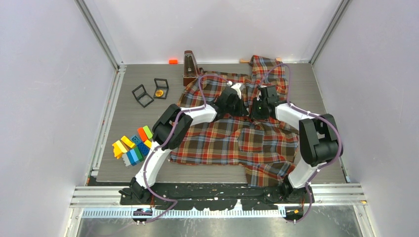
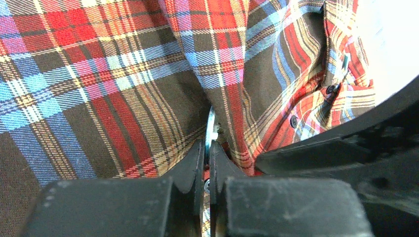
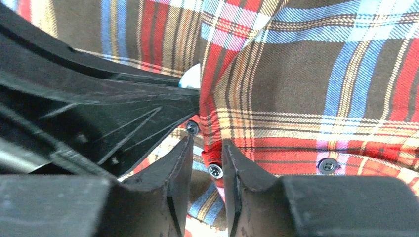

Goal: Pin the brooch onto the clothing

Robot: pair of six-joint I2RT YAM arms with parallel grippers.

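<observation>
The clothing [image 1: 232,140], a red, brown and light-blue plaid shirt, lies spread across the table. Both grippers meet over its upper middle. My left gripper [image 2: 208,145] [image 1: 242,107] is shut on a thin silvery, light-blue piece seen edge-on, the brooch [image 2: 211,127], pressed against a raised fold of the shirt [image 2: 148,89]. The right wrist view shows a pale bit of the brooch [image 3: 190,79] at the left finger's tip. My right gripper [image 3: 207,143] [image 1: 252,109] is open, with the shirt's buttoned edge and one button [image 3: 215,171] in the gap between its fingers.
A brown metronome [image 1: 190,68] stands at the back by the shirt's left corner. Two open black boxes [image 1: 150,92] lie at the left, one with a gold piece in it. Coloured blocks [image 1: 132,148] sit near the left arm. An orange piece [image 1: 173,61] lies at the back wall.
</observation>
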